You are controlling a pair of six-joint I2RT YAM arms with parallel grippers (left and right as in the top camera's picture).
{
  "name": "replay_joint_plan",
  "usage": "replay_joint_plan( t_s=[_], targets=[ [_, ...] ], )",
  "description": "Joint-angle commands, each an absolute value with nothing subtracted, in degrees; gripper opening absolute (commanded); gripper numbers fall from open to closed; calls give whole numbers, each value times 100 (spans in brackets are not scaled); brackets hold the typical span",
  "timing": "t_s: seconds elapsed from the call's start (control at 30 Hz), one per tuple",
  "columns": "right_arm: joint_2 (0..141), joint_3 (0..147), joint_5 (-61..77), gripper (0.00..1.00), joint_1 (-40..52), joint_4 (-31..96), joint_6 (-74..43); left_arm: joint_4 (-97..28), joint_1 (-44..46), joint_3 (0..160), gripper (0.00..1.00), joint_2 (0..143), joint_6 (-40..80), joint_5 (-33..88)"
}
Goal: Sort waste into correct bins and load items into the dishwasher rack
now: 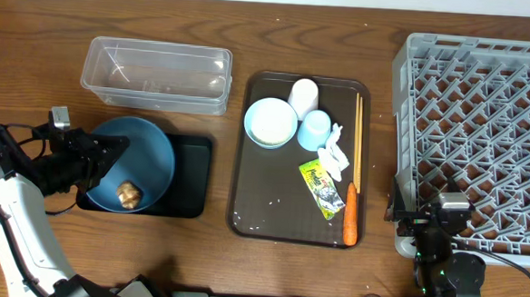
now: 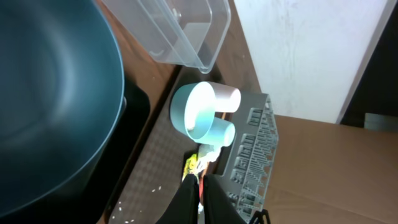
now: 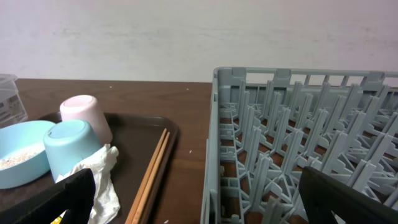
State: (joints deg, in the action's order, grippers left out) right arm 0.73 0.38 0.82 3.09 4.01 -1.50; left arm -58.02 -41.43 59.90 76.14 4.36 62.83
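Slippage is the main worry. Left claw [image 1: 110,156] is shut and empty above the dark-blue plate [image 1: 151,156], which rests on the black tray [image 1: 195,177] just left of the serving tray [image 1: 272,185]. The brown food lump [image 1: 128,193] sits near the plate's near edge, not yet off. Tipped too sharply, the lump could roll past the black tray onto the desk [image 1: 34,45]. Right claw [image 3: 196,186] is spread wide and empty, right of the serving tray, beside the dishwasher rack [image 1: 484,133]. A careless reach from there could scatter the chopsticks [image 1: 357,135].
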Motion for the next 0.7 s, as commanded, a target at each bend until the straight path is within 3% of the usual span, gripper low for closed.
replay_joint_plan(
  t_s=[0.0, 0.1, 0.23, 0.5, 0.63, 0.67],
  targets=[
    [64, 32, 86, 99, 362, 425, -231, -5854, -4171, 5972, 7, 7640, 279, 6184],
    [64, 32, 86, 99, 362, 425, -231, -6029, -4165, 5972, 27, 7631, 106, 6182],
    [64, 32, 86, 99, 362, 425, -231, -6298, -4071, 5999, 46, 7581, -237, 6045],
    [64, 32, 86, 99, 362, 425, -231, -6683, -2556, 6366, 59, 7323, -82, 4001],
    [64, 32, 86, 99, 362, 423, -231, -6246, -1664, 6394, 64, 7210, 1061, 2342],
    [64, 32, 86, 99, 362, 425, -231, -6156, -1492, 6394, 73, 7212, 1245, 1935]
  ],
)
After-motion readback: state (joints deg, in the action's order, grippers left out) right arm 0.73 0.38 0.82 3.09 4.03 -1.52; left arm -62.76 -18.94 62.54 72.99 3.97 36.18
